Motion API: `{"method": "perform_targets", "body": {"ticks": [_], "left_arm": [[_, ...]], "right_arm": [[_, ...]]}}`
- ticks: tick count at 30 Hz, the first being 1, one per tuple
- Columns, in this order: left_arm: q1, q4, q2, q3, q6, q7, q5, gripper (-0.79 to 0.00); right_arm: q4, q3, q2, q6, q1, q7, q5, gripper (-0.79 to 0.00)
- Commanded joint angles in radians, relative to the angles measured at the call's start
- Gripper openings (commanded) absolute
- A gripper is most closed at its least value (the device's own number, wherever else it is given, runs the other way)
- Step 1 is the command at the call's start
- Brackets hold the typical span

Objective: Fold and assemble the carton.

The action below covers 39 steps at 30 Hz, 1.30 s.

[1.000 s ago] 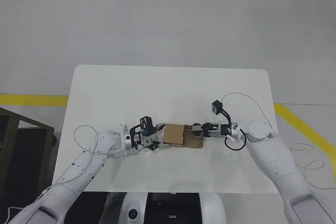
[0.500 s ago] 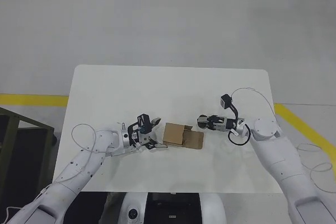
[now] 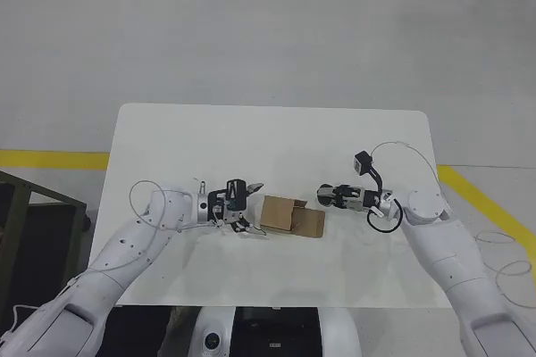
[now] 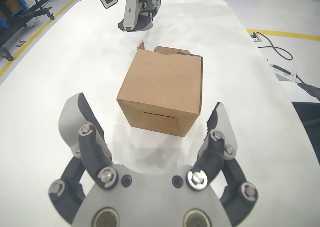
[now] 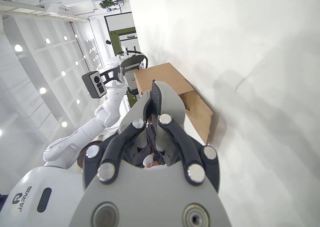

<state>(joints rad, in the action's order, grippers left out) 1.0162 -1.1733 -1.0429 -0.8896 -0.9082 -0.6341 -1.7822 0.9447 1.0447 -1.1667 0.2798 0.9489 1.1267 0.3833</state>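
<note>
Jaws gape on my left gripper (image 3: 254,208), clench empty on my right gripper (image 5: 153,87). Carton (image 3: 290,215) lies lengthwise between them, centre frame.

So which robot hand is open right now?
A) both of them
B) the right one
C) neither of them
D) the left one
D: the left gripper has its fingers spread wide, with the carton sitting apart in front of them on the table, while the right gripper has its fingers pressed together on nothing.
</note>
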Motion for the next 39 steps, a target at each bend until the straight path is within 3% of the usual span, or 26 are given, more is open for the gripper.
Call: {"method": "perform_targets", "body": {"ticks": [1,10,18,21,27,39], "left_arm": [[-0.021,0.02,-0.002,0.02,-0.004,-0.038,-0.035,0.0],[-0.098,0.099,-0.025,0.107,-0.003,-0.124,-0.09,0.0],[-0.137,0.154,-0.05,0.159,-0.008,-0.133,-0.061,0.0],[-0.143,0.168,-0.056,0.172,-0.007,-0.132,-0.055,-0.046],[-0.148,0.187,-0.06,0.184,-0.001,-0.143,-0.044,-0.129],[-0.149,0.192,-0.056,0.191,0.008,-0.154,-0.038,-0.12]], "right_arm": [[0.001,0.002,0.0,0.0,0.001,0.003,0.002,-0.785],[-0.005,0.0,-0.001,0.005,0.007,0.014,0.013,-0.785],[-0.007,-0.002,-0.002,0.007,0.008,0.023,0.017,-0.785],[-0.005,-0.003,-0.003,0.008,0.01,0.025,0.019,-0.785],[-0.006,-0.008,-0.004,0.006,0.014,0.025,0.019,-0.785],[-0.037,-0.066,-0.027,0.013,-0.037,0.001,-0.03,-0.785]]}}
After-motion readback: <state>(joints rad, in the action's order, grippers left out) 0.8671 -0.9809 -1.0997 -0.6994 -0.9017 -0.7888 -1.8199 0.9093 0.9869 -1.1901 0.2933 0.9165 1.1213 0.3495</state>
